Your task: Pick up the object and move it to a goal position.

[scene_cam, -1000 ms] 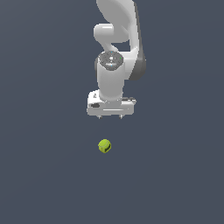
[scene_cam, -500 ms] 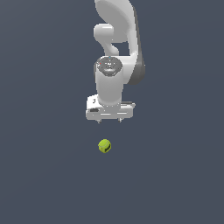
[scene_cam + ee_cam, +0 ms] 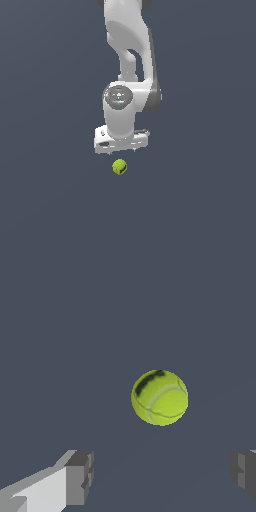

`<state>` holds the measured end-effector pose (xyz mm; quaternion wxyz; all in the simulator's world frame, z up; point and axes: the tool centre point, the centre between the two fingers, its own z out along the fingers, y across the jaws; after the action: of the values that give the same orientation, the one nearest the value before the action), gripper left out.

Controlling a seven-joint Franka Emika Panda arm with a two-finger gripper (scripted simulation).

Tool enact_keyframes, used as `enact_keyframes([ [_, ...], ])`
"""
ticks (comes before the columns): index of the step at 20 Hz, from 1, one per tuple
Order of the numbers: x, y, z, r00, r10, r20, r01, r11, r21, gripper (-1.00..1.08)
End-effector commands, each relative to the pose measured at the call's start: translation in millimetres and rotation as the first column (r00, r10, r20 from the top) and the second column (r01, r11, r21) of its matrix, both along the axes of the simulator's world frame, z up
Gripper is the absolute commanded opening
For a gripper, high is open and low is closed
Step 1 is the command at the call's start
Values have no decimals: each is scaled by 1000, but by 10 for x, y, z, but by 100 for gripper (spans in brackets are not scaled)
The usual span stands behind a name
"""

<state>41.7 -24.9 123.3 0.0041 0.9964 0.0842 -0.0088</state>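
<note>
The object is a small yellow-green ball (image 3: pixel 119 167) with a dark patch, lying on the plain dark grey floor. In the wrist view the ball (image 3: pixel 159 397) fills the middle, with thin seam lines on it. My white gripper (image 3: pixel 121 148) hangs just above the ball in the exterior view, apart from it. In the wrist view the gripper (image 3: pixel 162 473) is open and empty: one grey fingertip (image 3: pixel 80 476) and the other (image 3: pixel 243 470) stand wide apart, with the ball beyond the gap between them.
The white arm (image 3: pixel 128 55) comes down from the top of the exterior view. Plain dark grey ground lies all around the ball.
The gripper has come down toward the ball and slightly to the exterior view's left. The ball has not moved.
</note>
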Motion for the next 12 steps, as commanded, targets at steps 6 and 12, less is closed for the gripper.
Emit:
enact_keyframes([
  [6,246,-99,-244,998,58,13,-58,998,7,100],
  [12,312,-130,-319,997,74,17,-74,997,10,100],
])
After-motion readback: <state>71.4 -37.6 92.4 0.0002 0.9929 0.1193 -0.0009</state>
